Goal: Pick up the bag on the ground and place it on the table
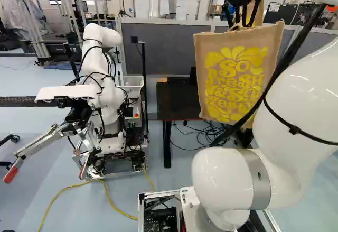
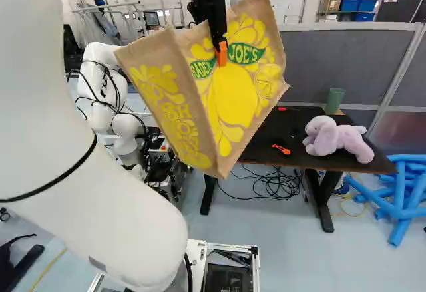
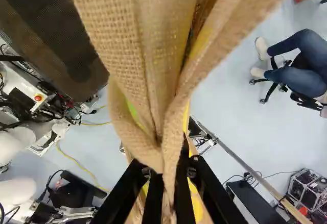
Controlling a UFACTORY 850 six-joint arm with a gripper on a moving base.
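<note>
Clearly, the gripper [image 2: 221, 54] pinches the burlap tote bag [image 2: 231, 102] between its fingers. Beyond the gripper, lower, stands the black table [image 2: 263, 144].

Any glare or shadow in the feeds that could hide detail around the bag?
Left base view: small glints on the arm's white shell, none on the bag's printed face; right base view: bag print evenly lit and readable; wrist view: pale sheen on the floor, deep shadow inside the bag's folds.
</note>
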